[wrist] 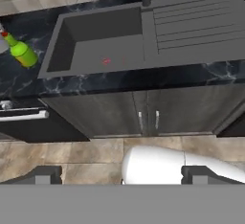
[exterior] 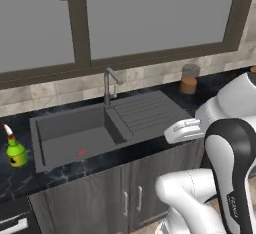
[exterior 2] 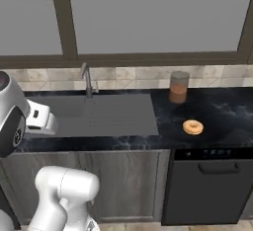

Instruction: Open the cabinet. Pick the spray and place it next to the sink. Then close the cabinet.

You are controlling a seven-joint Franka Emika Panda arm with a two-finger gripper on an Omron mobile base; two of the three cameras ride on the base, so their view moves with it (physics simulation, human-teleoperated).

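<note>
On the bench (exterior: 90, 170), left of the sink (exterior: 75, 135), the spray (exterior: 15, 150) stands upright just beside the basin rim, apart from it. Hand view has it too (wrist: 21, 53), top left, trigger head pointing away from the basin. Looks like the placing is done; my read is the step in hand is closing the cabinet.

Tool (wrist: 122, 175) is released, jaws wide, nothing between them. It hangs out in front of the bench, looking down at the low cabinet doors (wrist: 148, 115) and the floor (wrist: 86, 153).

The cabinet itself isn't in these frames, so I can't tell how far its doors stand open. Advice for the step: lift the arm high before swinging, go over the faucet (exterior: 110, 83) rather than past it, and stay wide of the spray, which looks light and easy to tip. Push the door on its flat face near the handle side, slow at the end.

Surface: black marbled bench, dark grey basin with a ribbed drainboard on the right. A small red mark sits on the basin floor; can't tell what. Further right, a brown jar (exterior 2: 178, 88) against the back wall and a doughnut (exterior 2: 192, 127) near the front edge, both well away. Tiled backsplash, big pale window panes in a dark frame (exterior 2: 64, 32) above. Dishwasher (exterior 2: 215, 185) under the bench at right.
</note>
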